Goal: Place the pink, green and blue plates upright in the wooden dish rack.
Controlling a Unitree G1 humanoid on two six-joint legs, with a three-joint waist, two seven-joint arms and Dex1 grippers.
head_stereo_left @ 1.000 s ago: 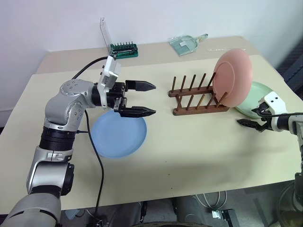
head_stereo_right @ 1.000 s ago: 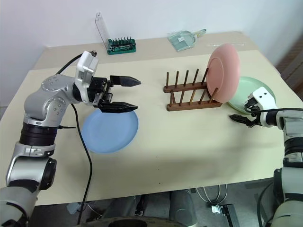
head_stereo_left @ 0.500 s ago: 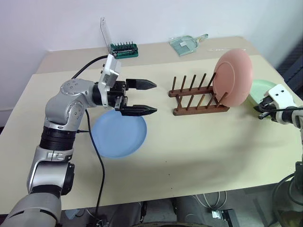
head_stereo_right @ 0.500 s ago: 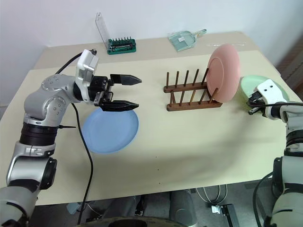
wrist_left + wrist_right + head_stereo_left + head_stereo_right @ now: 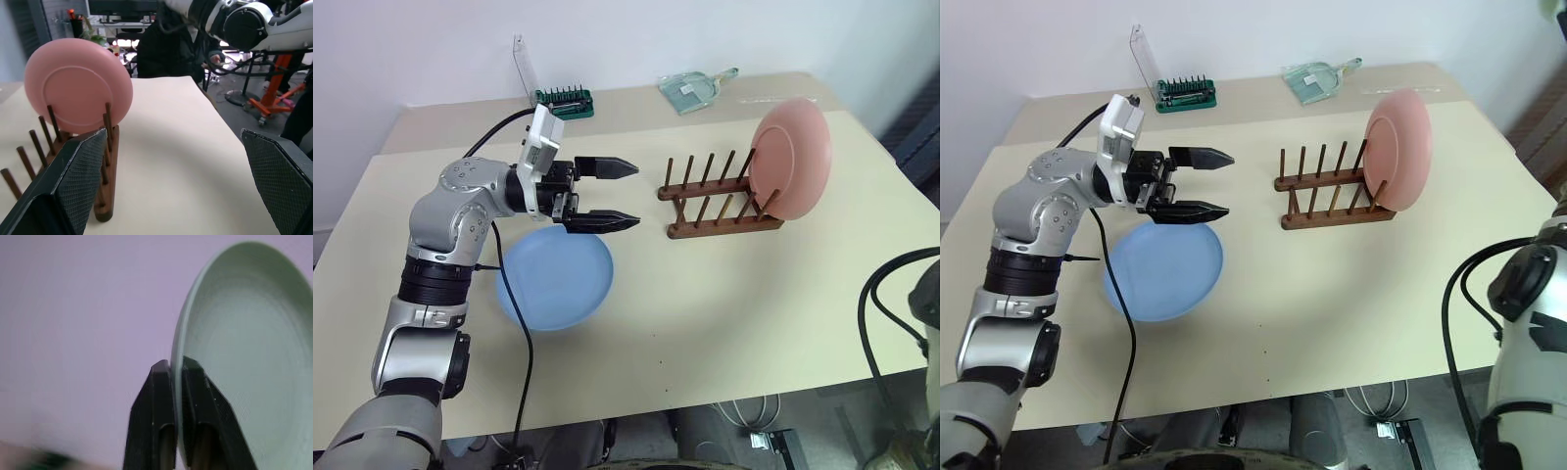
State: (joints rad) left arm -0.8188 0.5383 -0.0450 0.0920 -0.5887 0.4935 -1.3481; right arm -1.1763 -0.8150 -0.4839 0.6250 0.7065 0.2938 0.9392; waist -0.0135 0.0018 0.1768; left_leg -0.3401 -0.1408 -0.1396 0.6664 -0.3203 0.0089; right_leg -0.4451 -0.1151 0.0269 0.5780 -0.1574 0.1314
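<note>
The pink plate (image 5: 790, 158) stands upright at the right end of the wooden dish rack (image 5: 720, 201). The blue plate (image 5: 555, 277) lies flat on the table left of the rack. My left gripper (image 5: 619, 194) hovers open well above the blue plate's level, its fingers pointing toward the rack. In the right wrist view my right gripper (image 5: 176, 366) is shut on the rim of the green plate (image 5: 239, 347), which is lifted against a plain wall.
A green tool holder (image 5: 563, 97) with a clear stand and a clear dustpan (image 5: 690, 88) sit at the table's far edge. A black cable (image 5: 514, 323) runs down from the left arm across the table's front left.
My right gripper closed on the green plate's rim and lifted it off the table, up and out of the head views. The left gripper stayed in place.
</note>
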